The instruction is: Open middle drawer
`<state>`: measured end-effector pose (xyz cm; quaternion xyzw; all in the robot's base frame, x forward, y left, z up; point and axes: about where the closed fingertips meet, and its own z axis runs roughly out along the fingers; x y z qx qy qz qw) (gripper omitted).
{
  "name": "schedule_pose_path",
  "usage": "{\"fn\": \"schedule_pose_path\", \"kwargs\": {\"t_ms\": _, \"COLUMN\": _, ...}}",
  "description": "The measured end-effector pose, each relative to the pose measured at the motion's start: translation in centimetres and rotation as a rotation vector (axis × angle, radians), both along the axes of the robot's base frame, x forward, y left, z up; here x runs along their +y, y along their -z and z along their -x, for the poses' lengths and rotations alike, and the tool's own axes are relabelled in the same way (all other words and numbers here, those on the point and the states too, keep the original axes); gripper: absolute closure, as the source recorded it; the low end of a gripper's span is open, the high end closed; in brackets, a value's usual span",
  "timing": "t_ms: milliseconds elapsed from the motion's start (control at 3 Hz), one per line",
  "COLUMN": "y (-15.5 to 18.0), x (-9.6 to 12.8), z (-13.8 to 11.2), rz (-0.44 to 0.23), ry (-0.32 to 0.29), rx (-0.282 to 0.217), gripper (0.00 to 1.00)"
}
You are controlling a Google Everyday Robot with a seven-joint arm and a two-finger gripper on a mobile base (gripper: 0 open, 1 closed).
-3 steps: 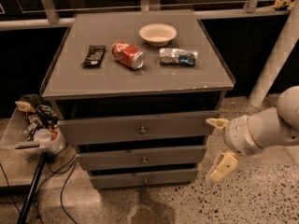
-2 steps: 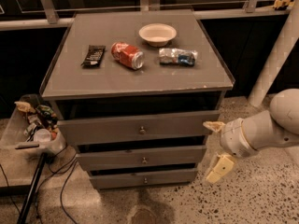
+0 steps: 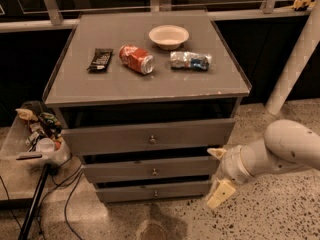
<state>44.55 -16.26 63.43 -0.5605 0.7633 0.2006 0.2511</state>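
Gripper (image 3: 214,178) hovering just beside cabinet (image 3: 100,86) front corner, jaws spread apart, likely readied for straddling small knob (image 3: 154,172). Middle drawer (image 3: 120,171) closed, second front down, level with gripper; knob well apart, at front's centre.

The hand (image 3: 219,174), fingers spread one above the other, hangs just right of the middle drawer (image 3: 120,170).

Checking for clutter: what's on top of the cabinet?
A bowl, can, dark bar and bag; the top around them is bare. Gripper sits right of the middle drawer.
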Motion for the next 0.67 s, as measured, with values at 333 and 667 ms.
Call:
{"fn": "schedule_pose_path", "kwargs": {"t_ms": 333, "y": 3.9, "x": 1.1, "z": -0.1, "rz": -0.053, "ry": -0.007, "rx": -0.005, "gripper": 0.0}}
{"fn": "schedule_pose_path", "kwargs": {"t_ms": 667, "y": 6.8, "x": 2.6, "z": -0.1, "rz": -0.075, "ry": -0.055, "rx": -0.08, "gripper": 0.0}}
